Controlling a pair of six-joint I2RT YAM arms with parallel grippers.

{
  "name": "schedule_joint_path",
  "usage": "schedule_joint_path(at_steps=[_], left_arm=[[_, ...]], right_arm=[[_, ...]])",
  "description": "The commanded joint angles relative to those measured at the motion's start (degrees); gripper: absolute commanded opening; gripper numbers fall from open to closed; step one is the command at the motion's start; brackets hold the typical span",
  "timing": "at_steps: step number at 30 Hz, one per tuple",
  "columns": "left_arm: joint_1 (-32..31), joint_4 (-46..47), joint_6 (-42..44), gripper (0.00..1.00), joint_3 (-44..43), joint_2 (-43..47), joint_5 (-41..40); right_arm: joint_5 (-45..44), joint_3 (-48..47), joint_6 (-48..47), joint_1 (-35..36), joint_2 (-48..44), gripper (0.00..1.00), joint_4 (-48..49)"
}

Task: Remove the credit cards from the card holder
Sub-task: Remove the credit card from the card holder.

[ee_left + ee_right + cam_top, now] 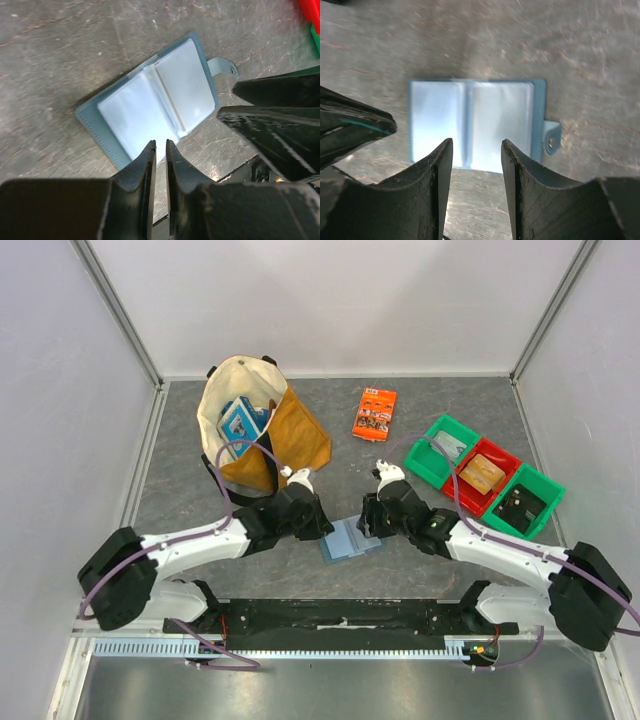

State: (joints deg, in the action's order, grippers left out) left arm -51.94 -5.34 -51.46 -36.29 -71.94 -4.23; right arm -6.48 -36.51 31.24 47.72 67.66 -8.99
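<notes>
Placement explains most of this. The flat light-blue bifold card holder (350, 538) lies spread open with its pockets up on the grey stone-patterned table (450, 405). It sits between the two arms, probably so that either one can reach a pocket mouth. Its small closing tab (551, 137) hangs loose at one side, so nothing keeps the covers together.

The left gripper (160, 146) hovers at the holder's near edge, clenched to a sliver of a gap and holding nothing. That narrow set suits sliding into a pocket or pinning the cover flat. The right gripper (476, 142) is partly open, its fingers above the centre fold. This looks like a stance for pinching a thin card edge.

No credit cards show in the clear pockets from either wrist view. Whether any remain inside cannot be told.
</notes>
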Motion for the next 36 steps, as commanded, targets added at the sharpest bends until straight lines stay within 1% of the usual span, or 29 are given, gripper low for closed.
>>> schedule_joint_path(at_steps=[1, 8, 12, 14, 15, 23, 28, 36], left_arm=[[-0.18, 2.0, 4.09, 0.18, -4.66, -6.27, 3.97], [-0.26, -1.16, 4.0, 0.14, -4.84, -13.65, 3.97], [-0.18, -0.81, 3.21, 0.12, -4.05, -16.12, 3.97], [-0.18, -0.63, 2.95, 0.12, -3.87, -16.56, 3.97], [-0.26, -0.55, 2.95, 0.12, -3.96, -16.74, 5.44], [-0.18, -0.37, 2.86, 0.11, -3.7, -16.56, 5.63], [-0.18, -0.11, 2.95, 0.1, -3.7, -16.48, 5.99], [-0.18, 0.25, 2.77, 0.1, -3.17, -15.86, 6.25]], right_arm=[[-2.84, 2.23, 2.41, -0.18, 2.21, 0.5, -1.64], [-2.13, 4.34, 3.82, -0.18, 4.23, 0.46, 0.55], [-1.43, 4.52, 4.0, -0.18, 5.55, 0.45, 1.08], [-1.25, 4.61, 4.0, -0.18, 5.99, 0.45, 1.26], [-1.25, 4.69, 4.0, -0.18, 6.34, 0.45, 1.26], [-0.99, 4.96, 4.18, -0.18, 6.44, 0.45, 1.26], [1.37, 4.43, 3.74, -0.18, 7.4, 0.43, 1.61], [6.12, 4.26, 4.17, -0.09, 9.07, 0.4, 5.04]])
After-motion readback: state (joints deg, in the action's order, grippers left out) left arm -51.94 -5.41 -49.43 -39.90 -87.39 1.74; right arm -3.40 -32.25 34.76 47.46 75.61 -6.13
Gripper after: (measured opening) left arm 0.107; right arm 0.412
